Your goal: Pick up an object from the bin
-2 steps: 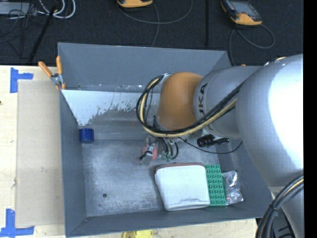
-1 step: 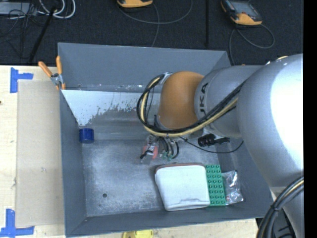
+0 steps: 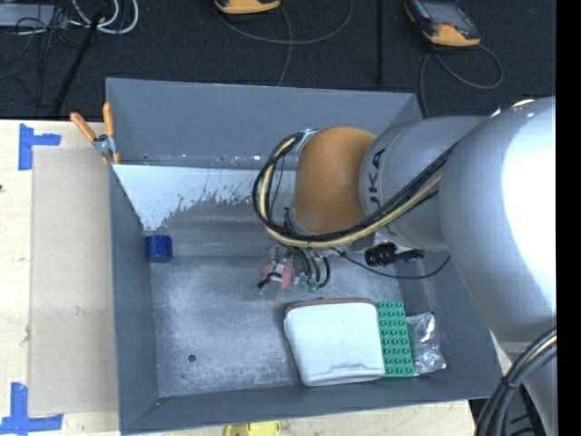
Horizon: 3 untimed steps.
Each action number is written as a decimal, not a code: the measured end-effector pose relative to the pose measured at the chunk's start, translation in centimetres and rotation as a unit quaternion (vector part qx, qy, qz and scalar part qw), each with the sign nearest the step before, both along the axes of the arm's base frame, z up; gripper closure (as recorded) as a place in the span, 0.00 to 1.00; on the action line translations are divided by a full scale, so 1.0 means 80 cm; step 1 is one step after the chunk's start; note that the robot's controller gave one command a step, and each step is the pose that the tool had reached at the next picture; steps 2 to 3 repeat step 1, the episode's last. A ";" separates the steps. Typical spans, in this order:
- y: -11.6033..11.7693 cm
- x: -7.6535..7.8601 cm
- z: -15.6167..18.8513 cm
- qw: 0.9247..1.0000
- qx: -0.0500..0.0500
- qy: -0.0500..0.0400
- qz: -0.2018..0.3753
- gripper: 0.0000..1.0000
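Observation:
My gripper (image 3: 292, 276) hangs below the orange wrist cover near the middle of the bin, just above the floor. A white rectangular box (image 3: 334, 340) lies right in front of it, toward the bin's near wall. Against that box's right side rests a green studded building plate (image 3: 394, 338), with a clear crinkled plastic bag (image 3: 428, 341) beyond it. Small red and green bits show at the gripper's tip, too small to make out.
A small blue cylinder (image 3: 159, 248) stands at the left wall, far from the gripper. The arm and its cables cover the bin's right half.

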State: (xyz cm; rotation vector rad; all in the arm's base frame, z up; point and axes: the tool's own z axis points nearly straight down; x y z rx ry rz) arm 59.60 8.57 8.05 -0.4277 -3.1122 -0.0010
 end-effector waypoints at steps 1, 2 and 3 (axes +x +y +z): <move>-0.001 0.002 0.061 1.000 0.000 -0.002 -0.001 1.00; -0.001 0.002 0.061 1.000 0.000 -0.002 -0.001 1.00; -0.001 0.002 0.061 1.000 0.000 -0.002 -0.001 1.00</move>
